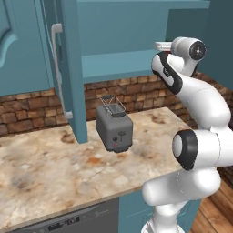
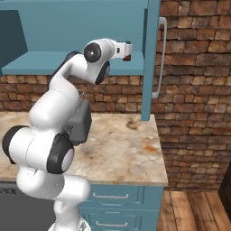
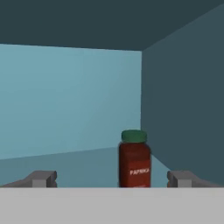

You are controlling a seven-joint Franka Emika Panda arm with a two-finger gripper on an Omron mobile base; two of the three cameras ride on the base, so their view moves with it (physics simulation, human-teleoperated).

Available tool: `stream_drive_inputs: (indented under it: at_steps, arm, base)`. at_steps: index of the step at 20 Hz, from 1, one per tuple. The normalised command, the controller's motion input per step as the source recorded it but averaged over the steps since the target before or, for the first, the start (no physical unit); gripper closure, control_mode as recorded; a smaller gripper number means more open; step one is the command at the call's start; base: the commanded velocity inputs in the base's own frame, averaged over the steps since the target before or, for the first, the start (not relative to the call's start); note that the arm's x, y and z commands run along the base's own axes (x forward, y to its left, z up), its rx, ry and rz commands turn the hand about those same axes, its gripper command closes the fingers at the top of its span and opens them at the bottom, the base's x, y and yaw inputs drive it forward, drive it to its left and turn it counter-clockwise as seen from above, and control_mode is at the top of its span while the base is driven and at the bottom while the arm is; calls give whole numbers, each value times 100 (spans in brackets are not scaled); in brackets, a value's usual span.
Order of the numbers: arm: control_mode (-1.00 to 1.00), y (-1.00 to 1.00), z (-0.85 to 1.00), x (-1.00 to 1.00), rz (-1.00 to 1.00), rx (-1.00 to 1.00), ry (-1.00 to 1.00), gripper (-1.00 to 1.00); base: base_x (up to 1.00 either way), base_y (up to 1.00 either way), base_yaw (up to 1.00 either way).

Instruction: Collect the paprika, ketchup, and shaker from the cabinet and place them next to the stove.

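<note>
A: So, how does the tool [image 3: 112,178] stand?

B: Its two tips are spread wide apart. In the hand view one tip [image 3: 43,178] rises at the lower left and the other at the lower right, with nothing between them but the jar, and neither touches it. The tool holds nothing.

A: Which jar?

B: The paprika [image 3: 134,159]: a squat red jar with a dark green cap. It stands upright on the teal shelf [image 3: 78,164] inside the cabinet [image 1: 73,68], near the right inner wall, a little right of the middle of the gap between the tips and beyond them.

A: Anything you can read on it?

B: A pale word on its front, running slightly uphill. It looks like "PAPRIKA", though the letters are small and soft.

A: And from the base cameras?

B: The arm reaches up with the hand level with the shelf. In the right base view a bit of red shows just at the end of the hand [image 2: 127,57]; the tips themselves are too small to make out there. The cabinet door hangs open, its silver handle [image 1: 56,68] plain to see.

A: What is below?

B: A grey toaster [image 1: 114,129] on the marbled desk [image 1: 54,173], against a brick wall. I can read no writing on it.
</note>
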Motion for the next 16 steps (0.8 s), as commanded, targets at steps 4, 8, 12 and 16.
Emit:
stream_drive_inputs:
  at_steps: [4,8,12,16]
  arm:
    - [-100,-13,-6,27,0,0,3,-100]
    - [-100,-12,-6,27,0,0,2,-100]
    - [-100,-11,-8,25,0,0,2,-100]
    - [-100,-10,-8,23,0,0,2,-100]
  base:
    - [0,0,0]
    - [0,0,0]
    - [0,0,0]
    - [0,0,0]
